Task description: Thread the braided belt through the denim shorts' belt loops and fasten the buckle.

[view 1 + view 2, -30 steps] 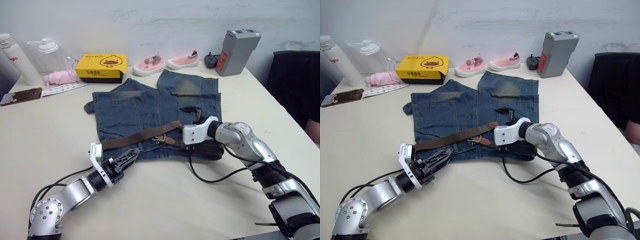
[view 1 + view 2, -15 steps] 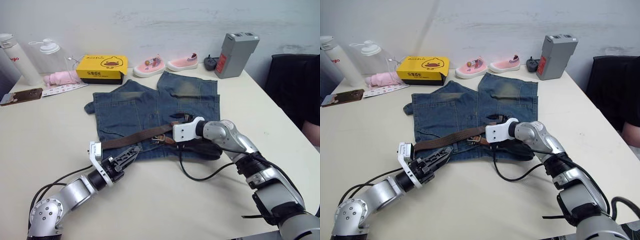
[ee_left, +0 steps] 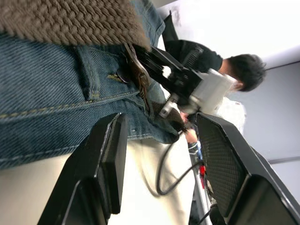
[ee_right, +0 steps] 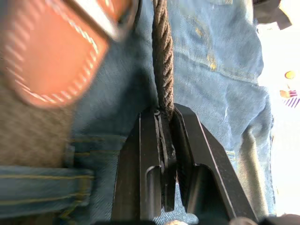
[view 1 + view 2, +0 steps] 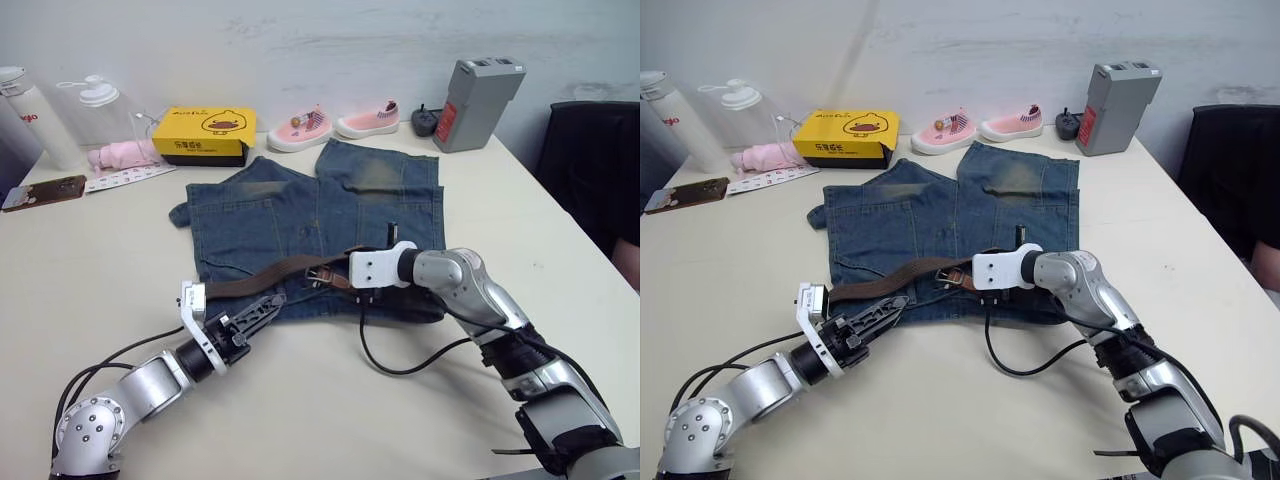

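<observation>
From the head view we see the braided belt (image 5: pixel 285 272) lying across the denim shorts (image 5: pixel 300 215) waistband; our left gripper (image 3: pixel 159 154), in its wrist view, is spread empty beside it, while our right gripper (image 4: pixel 164 140) pinches the limp, grippy strap edge-on near the buckle (image 4: pixel 105 18), probably the best hold.

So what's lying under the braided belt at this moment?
The braided belt lies across the waistband end of the denim shorts, which rest on the table. Any belt loops under the strap are covered.
</observation>
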